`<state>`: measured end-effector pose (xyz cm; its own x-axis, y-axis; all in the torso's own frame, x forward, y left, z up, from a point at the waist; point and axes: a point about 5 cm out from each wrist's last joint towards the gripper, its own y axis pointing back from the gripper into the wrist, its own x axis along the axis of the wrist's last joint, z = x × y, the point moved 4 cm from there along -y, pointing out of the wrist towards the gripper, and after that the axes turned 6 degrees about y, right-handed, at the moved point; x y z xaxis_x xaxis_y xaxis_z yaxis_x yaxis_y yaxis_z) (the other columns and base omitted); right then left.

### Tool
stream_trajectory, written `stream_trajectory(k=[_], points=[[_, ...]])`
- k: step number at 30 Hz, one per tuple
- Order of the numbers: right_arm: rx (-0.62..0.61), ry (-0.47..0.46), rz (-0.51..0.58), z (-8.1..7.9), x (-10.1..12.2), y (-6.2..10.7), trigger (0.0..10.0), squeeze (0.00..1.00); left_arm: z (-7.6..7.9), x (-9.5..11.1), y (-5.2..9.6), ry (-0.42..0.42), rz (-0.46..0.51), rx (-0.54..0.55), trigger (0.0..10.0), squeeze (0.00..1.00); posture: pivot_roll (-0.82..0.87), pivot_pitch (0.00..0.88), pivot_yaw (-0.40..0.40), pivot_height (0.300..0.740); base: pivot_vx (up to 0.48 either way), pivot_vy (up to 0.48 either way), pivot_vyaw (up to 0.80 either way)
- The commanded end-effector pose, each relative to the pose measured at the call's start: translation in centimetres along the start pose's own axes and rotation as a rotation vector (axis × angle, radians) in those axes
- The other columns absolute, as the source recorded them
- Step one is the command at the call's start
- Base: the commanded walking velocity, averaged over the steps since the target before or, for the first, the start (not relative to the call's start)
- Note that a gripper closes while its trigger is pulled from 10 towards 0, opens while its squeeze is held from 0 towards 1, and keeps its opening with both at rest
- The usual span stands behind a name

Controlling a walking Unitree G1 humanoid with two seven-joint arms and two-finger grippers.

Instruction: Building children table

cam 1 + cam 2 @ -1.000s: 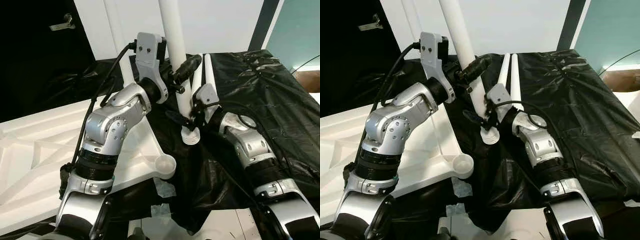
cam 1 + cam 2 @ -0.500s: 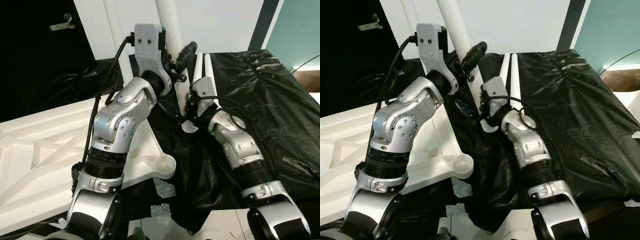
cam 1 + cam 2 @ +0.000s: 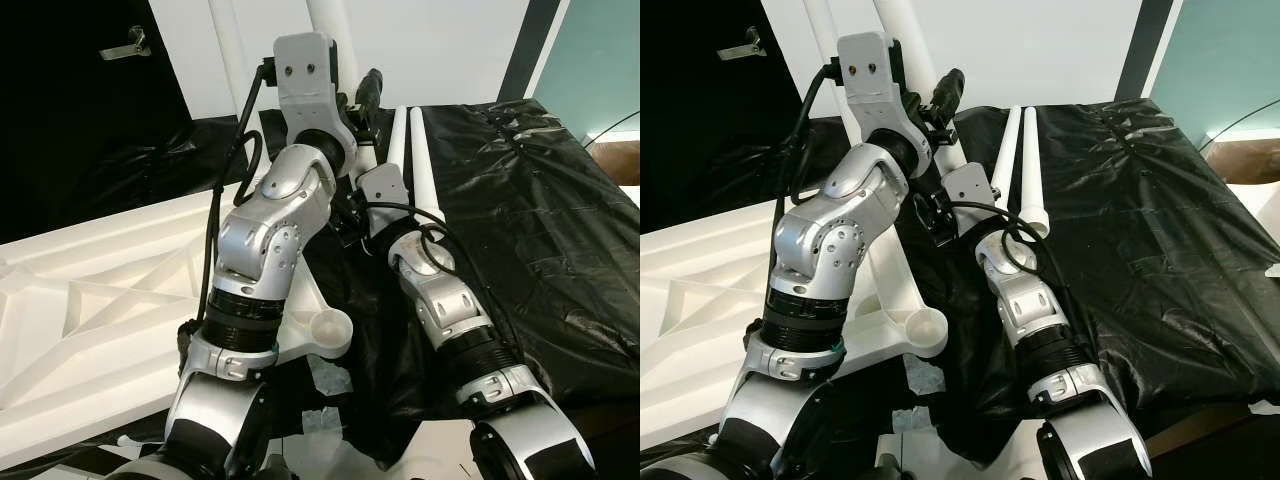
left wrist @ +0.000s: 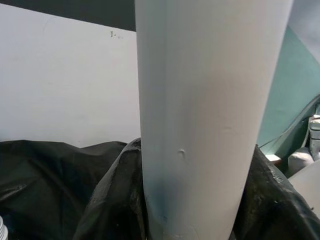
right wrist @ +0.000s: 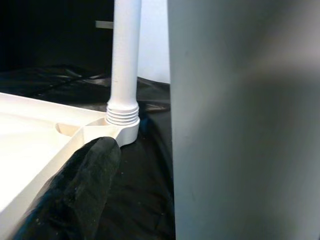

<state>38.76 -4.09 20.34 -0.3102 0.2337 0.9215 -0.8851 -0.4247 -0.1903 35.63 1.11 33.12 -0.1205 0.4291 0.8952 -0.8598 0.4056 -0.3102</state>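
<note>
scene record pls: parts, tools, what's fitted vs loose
tabletop: white, upside down, on the robot's left
fitted leg: upright in the far corner socket
held leg: near upright, slightly tilted, lower end hidden behind the left arm
empty socket: near corner
spare legs: two, side by side on the black sheet
left tool: raised, at the held leg
right tool: lower on the same leg
grip state: left holding the leg, cannot tell for the right

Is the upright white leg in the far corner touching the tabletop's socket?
Touching. In the right wrist view the screwed-in table leg has its threaded end seated in the tabletop's corner socket.
</note>
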Motion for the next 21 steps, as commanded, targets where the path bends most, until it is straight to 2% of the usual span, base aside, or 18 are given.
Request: stream_trajectory(k=[1,6,7,9,10,12,13,20,21], points=[[-0.025,0.021,-0.01,-0.8,0.1,-0.3,10.0,0.0,0.3,0.3,-0.2,-0.011,0.011,0.014,10.0,0.0,0.12,0.013,0.022,0.74,0.0,0.0,0.0],[-0.041,0.028,-0.019,-0.9,0.0,-0.4,10.0,0.0,0.4,0.2,-0.2,-0.011,0.01,0.018,10.0,0.0,0.12,0.013,0.022,0.74,0.0,0.0,0.0],[-0.066,0.061,-0.021,-0.7,0.1,-0.5,6.8,0.0,0.5,0.1,-0.2,-0.014,0.007,0.026,10.0,0.0,0.12,0.015,0.022,0.74,0.0,0.0,0.0],[-0.066,0.061,-0.021,-0.7,0.1,-0.5,6.8,0.0,0.5,0.1,-0.2,-0.014,0.007,0.026,10.0,0.0,0.12,0.015,0.022,0.74,0.0,0.0,0.0],[-0.098,0.073,-0.021,-0.4,0.2,-0.5,2.9,0.0,0.7,0.1,-0.2,-0.015,0.004,0.03,10.0,0.0,0.12,0.015,0.022,0.74,0.0,0.0,0.0],[-0.098,0.073,-0.021,-0.4,0.2,-0.5,2.9,0.0,0.7,0.1,-0.2,-0.015,0.004,0.03,10.0,0.0,0.12,0.015,0.022,0.74,0.0,0.0,0.0],[-0.115,0.088,-0.015,-0.3,0.3,-0.6,0.0,0.0,0.8,0.0,-0.2,-0.02,0.0,0.032,10.0,0.0,0.12,0.015,0.022,0.74,0.0,0.0,0.0],[-0.122,0.072,-0.019,-0.3,0.2,-0.6,0.0,0.0,1.0,-0.1,-0.3,-0.028,-0.002,0.028,10.0,0.0,0.12,0.015,0.022,0.74,0.0,0.0,0.0],[-0.126,0.022,-0.034,-0.1,-0.1,-0.6,10.0,0.0,1.6,-0.1,-0.2,-0.013,0.004,-0.016,10.0,1.0,0.12,0.015,0.022,0.74,0.0,0.0,0.0]])
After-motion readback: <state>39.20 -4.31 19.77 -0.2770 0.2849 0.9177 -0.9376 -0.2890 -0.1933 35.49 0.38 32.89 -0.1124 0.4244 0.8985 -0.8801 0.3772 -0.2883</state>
